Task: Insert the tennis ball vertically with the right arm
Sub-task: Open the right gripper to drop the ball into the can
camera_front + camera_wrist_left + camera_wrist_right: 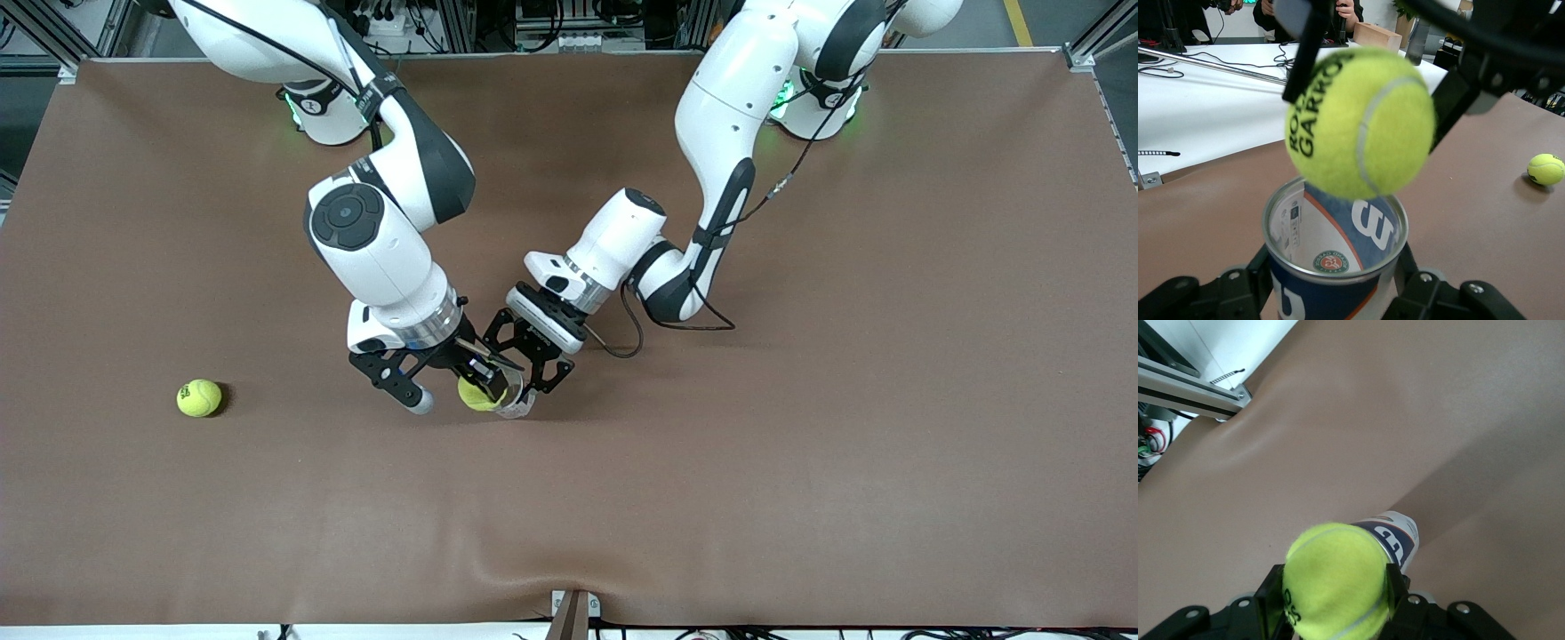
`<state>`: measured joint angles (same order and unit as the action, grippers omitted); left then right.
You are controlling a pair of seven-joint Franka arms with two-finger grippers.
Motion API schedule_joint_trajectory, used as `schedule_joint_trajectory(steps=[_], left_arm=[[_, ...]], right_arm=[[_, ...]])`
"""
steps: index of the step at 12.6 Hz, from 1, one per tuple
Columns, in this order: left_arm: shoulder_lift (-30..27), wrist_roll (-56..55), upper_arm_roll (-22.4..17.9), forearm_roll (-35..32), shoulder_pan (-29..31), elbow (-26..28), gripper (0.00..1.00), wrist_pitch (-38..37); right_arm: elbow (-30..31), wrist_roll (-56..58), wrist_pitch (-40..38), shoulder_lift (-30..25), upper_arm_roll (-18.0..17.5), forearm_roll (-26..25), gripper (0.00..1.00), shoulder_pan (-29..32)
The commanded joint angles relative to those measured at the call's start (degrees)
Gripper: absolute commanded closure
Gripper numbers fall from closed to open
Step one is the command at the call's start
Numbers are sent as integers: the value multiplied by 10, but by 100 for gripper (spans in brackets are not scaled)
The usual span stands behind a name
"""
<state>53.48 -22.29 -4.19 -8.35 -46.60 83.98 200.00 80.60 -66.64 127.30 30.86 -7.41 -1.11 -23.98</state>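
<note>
Front view showed the brown table (800,498) with both arms meeting near its middle. The right arm (382,240) reached down from its base and its right gripper (449,391) was clenched on a tennis ball (477,396), which hung just over the open mouth of a can (516,404). The left arm (711,178) came in from its own end, and the left gripper (524,378) was clamped round that can, holding it up above the table. A second ball (199,397) lay well apart, toward the right arm's end of the table.

In the left wrist view the tennis ball (1360,123) looked nearly as wide as the can's rim (1336,230) and sat a little off centre over it. My judgement is that a drop from there could catch the rim and bounce the ball away, or a push down could tilt the can in the left gripper's hold. The right gripper's fingers might also strike the rim, being wider than the mouth.

The ball read "ROLAND GARROS" in part, in black letters. The can carried a large white W, seemingly Wilson's, and a small round Roland Garros badge; the fine print inside was unreadable.
</note>
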Motion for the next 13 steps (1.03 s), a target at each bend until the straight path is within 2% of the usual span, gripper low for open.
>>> schedule_joint_trajectory(steps=[1,3,4,5,6,7,13], left_arm=[[13,-1,-8,-8,-4,-15,27,12],[13,-1,-8,-8,-4,-15,27,12],[13,-1,-8,-7,-4,-15,27,12],[13,-1,-8,-7,-4,-15,27,12],[13,-1,-8,-7,-4,-15,27,12],[13,-1,-8,-8,-4,-15,27,12],[13,-1,-8,-7,-4,-15,25,12]], right_arm=[[0,-4,12,5,9,12,55,-10],[3,-5,23,8,9,13,54,-14],[3,-5,23,8,9,13,46,-14],[3,-5,23,8,9,13,34,-15],[3,-5,23,8,9,13,11,-15],[4,-4,23,8,9,12,0,-15],[6,-2,21,4,8,11,0,-15]])
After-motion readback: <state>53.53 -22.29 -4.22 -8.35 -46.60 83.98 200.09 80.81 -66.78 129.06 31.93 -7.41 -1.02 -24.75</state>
